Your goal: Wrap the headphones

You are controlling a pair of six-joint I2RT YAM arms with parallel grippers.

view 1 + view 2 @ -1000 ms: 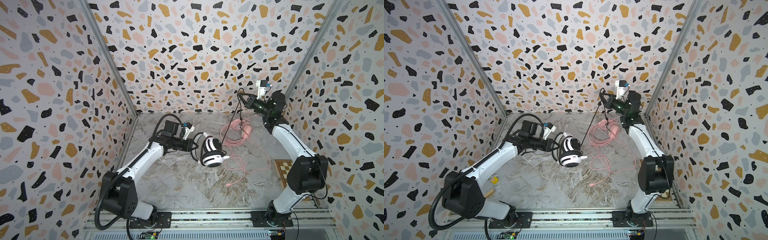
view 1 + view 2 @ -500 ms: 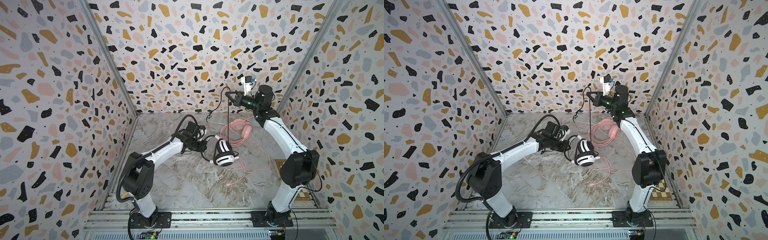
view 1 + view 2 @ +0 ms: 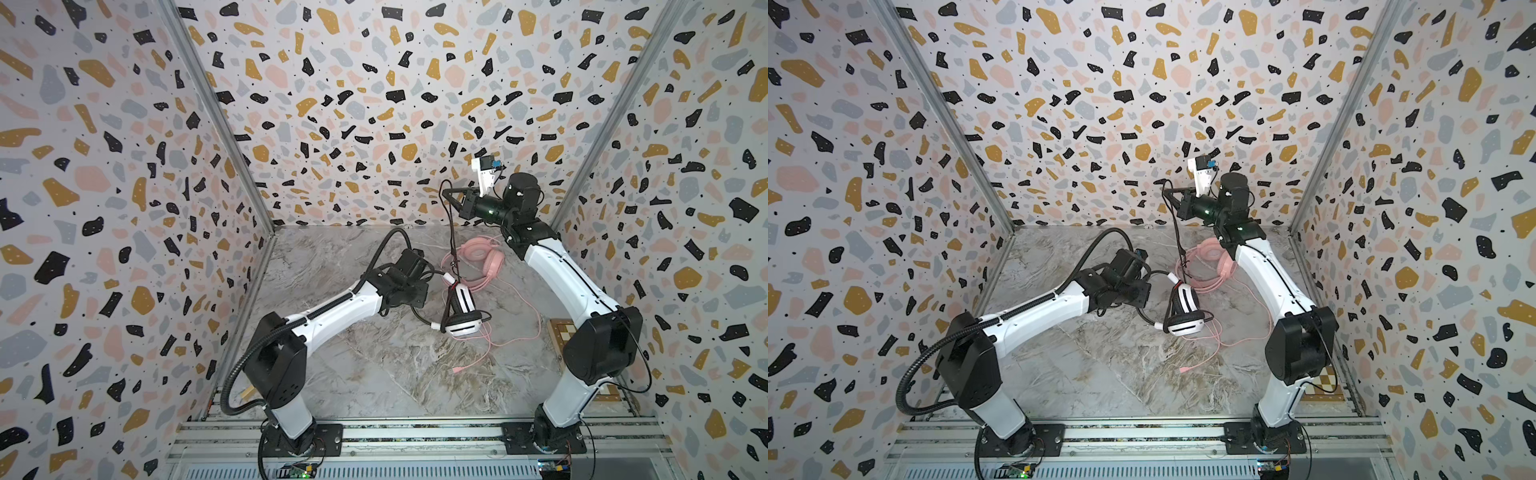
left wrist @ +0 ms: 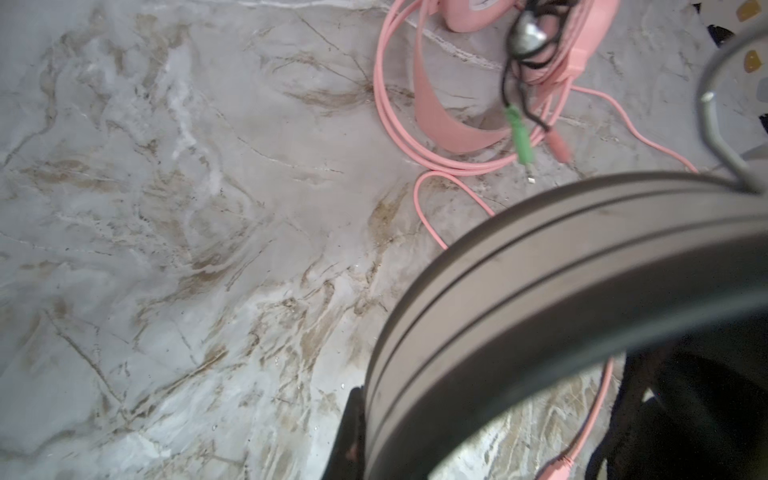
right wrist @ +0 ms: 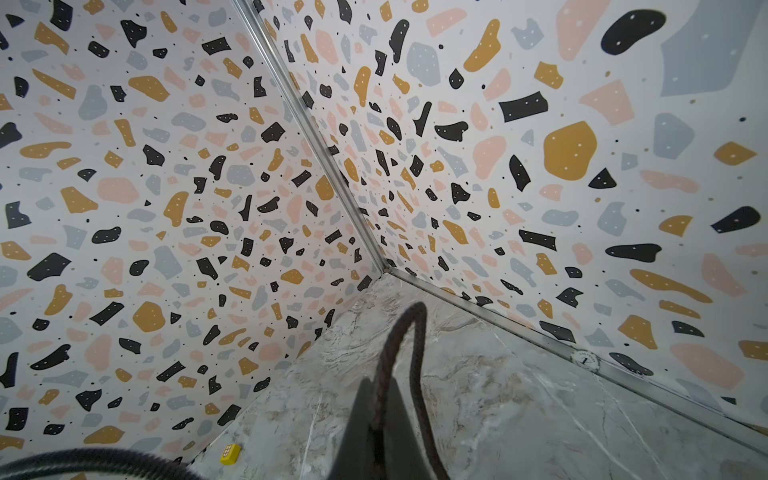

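The white headphones (image 3: 461,313) (image 3: 1185,316), with black pads and band, hang tilted just above the marble floor. My left gripper (image 3: 426,297) (image 3: 1144,297) is shut on their black band (image 4: 540,270), which fills the left wrist view beside one finger (image 4: 353,432). My right gripper (image 3: 449,195) (image 3: 1169,193) is raised near the back wall, shut on their thin black cable (image 5: 399,332), which hangs down to the headset. The pink headphones (image 3: 484,259) (image 4: 453,124) lie behind on the floor. Their pink cable (image 3: 515,328) is spread loose.
A small checkered board (image 3: 561,328) lies at the right wall under my right arm. A little yellow block (image 5: 230,454) sits near the left wall. Patterned walls close in three sides, and a rail (image 3: 415,432) runs along the front.
My left arm has carried the white headphones to the right and turned them. My right gripper has moved left along the back wall with the black cable.
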